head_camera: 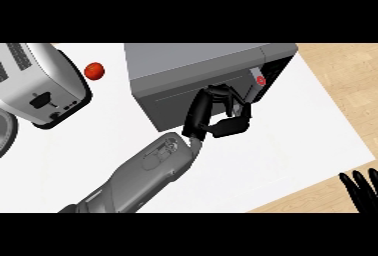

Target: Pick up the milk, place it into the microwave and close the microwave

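The grey microwave [199, 60] stands at the top middle, and its dark front door [166, 102] looks shut against the body. A red button [260, 80] marks its control strip on the right. My left hand [210, 112] comes up from the lower left on a grey forearm. Its fingers [216, 94] are bent and hooked around the door's edge by the control strip, with the thumb [235, 125] bent below and nothing held. No milk shows anywhere in view. My right hand [360, 189] rests open at the lower right edge, fingers up.
A silver toaster [40, 85] lies at the far left with a small red round object [94, 71] beside it. A plate's rim [4, 132] shows at the left edge. The white counter [280, 150] ends in wood [351, 90] on the right.
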Controlling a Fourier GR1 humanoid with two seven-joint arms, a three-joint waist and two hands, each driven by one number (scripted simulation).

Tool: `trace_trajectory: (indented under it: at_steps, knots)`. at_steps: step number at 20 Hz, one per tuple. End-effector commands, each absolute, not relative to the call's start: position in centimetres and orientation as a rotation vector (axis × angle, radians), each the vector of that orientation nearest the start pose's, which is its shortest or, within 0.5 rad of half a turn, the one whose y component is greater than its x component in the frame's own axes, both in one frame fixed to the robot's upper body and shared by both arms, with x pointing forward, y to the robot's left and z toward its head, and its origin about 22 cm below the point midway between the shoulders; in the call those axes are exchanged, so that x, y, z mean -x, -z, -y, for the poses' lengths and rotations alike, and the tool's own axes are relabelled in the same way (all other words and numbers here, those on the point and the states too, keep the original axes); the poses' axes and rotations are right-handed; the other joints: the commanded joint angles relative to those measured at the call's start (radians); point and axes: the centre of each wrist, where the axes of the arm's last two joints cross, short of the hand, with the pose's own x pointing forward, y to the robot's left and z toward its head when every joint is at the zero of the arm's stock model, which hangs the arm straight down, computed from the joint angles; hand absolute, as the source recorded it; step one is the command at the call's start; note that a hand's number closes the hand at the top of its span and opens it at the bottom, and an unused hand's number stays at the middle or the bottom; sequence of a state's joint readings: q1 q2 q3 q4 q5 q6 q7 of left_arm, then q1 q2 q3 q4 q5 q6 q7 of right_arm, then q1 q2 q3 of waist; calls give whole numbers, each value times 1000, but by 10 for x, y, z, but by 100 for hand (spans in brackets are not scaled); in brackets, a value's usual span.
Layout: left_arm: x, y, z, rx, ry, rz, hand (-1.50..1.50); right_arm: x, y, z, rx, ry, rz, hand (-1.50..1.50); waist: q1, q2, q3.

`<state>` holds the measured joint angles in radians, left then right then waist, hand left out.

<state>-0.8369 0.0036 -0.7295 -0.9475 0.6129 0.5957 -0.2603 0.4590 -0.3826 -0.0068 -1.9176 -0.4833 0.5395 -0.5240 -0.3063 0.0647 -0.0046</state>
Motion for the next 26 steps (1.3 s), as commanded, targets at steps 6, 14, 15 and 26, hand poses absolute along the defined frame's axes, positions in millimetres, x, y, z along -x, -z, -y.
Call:
trace_trajectory:
  at_steps: [6, 14, 15, 26]
  knots:
    - [-351, -62, -7, 215, 193, 1774, 150, -130, -46, 326, -613, -171, 2001, -150, -29, 15, 3]
    - [-351, -61, -7, 222, 149, 1787, 150, -131, -57, 326, -655, -188, 2013, -150, -41, 18, 2]
    - [-353, -62, -7, 220, 156, 1793, 150, -132, -60, 328, -654, -198, 2022, -150, -41, 16, 3]
    - [-352, -57, -8, 196, 125, 1815, 150, -127, -69, 328, -708, -174, 2024, -150, -60, 23, 4]
